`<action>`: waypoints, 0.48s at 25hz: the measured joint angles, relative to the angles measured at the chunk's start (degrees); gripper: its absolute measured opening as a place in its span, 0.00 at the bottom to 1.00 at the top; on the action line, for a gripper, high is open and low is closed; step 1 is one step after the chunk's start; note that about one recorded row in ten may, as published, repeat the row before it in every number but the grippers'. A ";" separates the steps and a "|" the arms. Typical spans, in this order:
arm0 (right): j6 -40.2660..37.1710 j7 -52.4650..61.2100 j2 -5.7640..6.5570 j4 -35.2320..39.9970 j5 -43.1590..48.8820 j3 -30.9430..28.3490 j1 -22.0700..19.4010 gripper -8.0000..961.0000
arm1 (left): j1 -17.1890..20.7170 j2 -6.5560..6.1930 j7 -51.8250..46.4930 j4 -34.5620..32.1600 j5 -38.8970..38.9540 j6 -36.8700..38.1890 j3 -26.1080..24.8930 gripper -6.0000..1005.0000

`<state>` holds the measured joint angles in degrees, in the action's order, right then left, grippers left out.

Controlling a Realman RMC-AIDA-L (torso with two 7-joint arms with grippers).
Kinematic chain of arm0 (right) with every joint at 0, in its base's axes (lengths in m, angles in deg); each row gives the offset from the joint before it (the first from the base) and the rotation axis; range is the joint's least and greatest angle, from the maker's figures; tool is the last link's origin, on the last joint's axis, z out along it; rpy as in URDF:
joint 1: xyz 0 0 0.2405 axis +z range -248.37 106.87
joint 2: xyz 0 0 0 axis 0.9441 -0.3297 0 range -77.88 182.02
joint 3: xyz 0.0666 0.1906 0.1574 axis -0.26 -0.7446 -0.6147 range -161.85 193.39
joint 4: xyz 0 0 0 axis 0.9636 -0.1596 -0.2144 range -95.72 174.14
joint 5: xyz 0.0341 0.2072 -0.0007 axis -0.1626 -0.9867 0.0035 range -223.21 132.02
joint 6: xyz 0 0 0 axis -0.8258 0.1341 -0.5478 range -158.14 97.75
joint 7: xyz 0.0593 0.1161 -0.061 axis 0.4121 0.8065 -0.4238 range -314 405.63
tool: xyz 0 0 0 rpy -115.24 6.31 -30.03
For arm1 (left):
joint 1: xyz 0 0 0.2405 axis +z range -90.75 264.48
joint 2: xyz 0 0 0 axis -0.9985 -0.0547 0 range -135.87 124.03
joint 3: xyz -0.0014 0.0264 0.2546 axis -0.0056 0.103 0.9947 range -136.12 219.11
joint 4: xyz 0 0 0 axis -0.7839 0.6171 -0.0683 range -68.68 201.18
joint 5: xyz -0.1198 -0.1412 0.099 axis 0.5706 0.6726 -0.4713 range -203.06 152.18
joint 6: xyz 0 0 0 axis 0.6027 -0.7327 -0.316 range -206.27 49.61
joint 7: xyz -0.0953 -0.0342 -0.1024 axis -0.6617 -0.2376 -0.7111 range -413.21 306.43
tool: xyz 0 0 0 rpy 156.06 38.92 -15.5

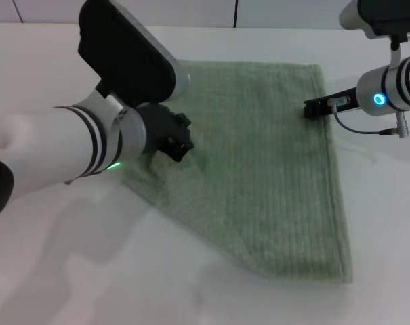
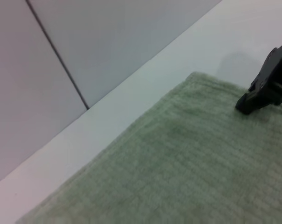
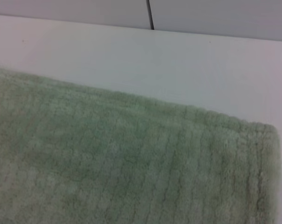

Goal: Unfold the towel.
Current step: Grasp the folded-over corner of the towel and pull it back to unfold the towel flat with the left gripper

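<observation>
The pale sage-green towel (image 1: pixel 265 176) lies partly on the white table, folded along a slanting near-left edge. My left gripper (image 1: pixel 175 141) is raised above the table, lifting the towel's left part, where the cloth is bunched and puckered up around it, shut on the towel. My right gripper (image 1: pixel 316 107) rests low over the towel just inside its right edge, near the far right corner; it also shows in the left wrist view (image 2: pixel 257 98) touching the cloth. The right wrist view shows the towel's hemmed far corner (image 3: pixel 257 140). The left wrist view shows the towel's far edge (image 2: pixel 145 126).
The white table (image 1: pixel 89 271) spreads around the towel on all sides. A grey panelled wall (image 2: pixel 61 56) stands right behind the table's far edge. My left arm's bulky forearm (image 1: pixel 62 149) covers the table's left side.
</observation>
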<state>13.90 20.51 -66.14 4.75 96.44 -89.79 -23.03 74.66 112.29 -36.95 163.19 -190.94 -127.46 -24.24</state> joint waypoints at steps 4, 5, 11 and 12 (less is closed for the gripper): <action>0.01 0.00 0.00 0.00 0.00 0.00 -0.03 0.01 | 0.96 0.00 0.02 0.16 0.00 -0.01 -1.03 0.03; 0.03 0.00 0.00 0.00 0.00 0.00 -0.04 0.01 | 1.25 0.00 0.04 0.34 0.00 -0.01 -1.29 0.03; 0.08 0.00 0.01 0.00 0.00 0.00 -0.08 0.01 | 3.05 0.00 0.75 2.22 -0.08 -0.01 -2.47 0.03; 0.08 0.00 0.00 0.00 0.00 0.00 -0.08 0.01 | 3.19 0.00 0.85 2.42 -0.09 -0.01 -2.47 0.03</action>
<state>13.98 20.51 -66.14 4.75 96.44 -89.79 -23.11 77.85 112.29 -36.10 165.61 -191.03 -127.47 -26.71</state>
